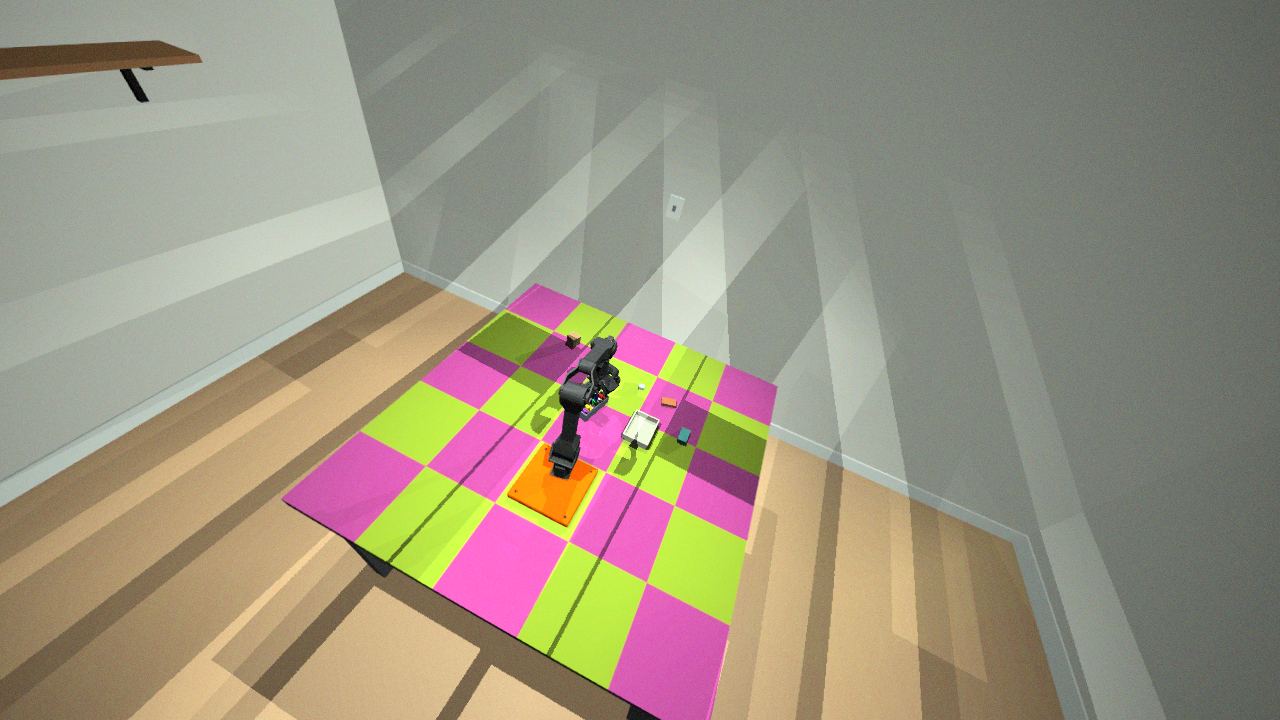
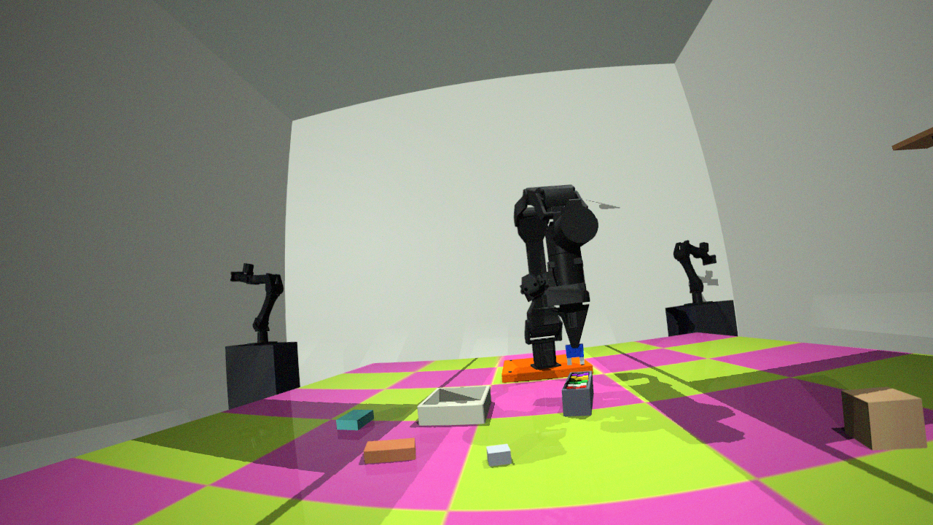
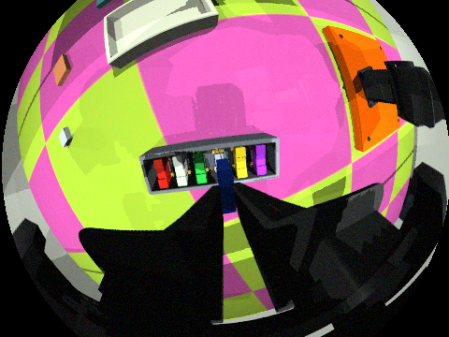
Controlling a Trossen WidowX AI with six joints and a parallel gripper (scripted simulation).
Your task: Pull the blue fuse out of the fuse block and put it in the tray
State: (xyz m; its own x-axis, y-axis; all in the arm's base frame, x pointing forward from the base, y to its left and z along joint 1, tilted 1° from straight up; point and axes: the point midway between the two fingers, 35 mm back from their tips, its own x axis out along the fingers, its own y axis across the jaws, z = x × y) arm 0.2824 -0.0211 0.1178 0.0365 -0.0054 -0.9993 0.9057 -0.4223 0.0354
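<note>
Blue fuse [image 2: 574, 354] clamped in end effector [image 2: 574, 344], held clear above fuse block [image 2: 577, 394] at frame centre, so neighbours aren't brushed. Red, white, green, yellow, purple fuses seated in block. Tray [image 2: 454, 405] left of block, fuse not yet carried over.

Mostly smooth, plastic-looking finishes

The checkered surface [image 2: 574, 450] looks glossy, faintly mirroring things; the arm [image 2: 554, 261] is matt black, the tray [image 2: 454, 412] matt off-white, the fuse block [image 2: 577, 401] dull grey, the box [image 2: 887, 418] cardboard-like brown.
</note>
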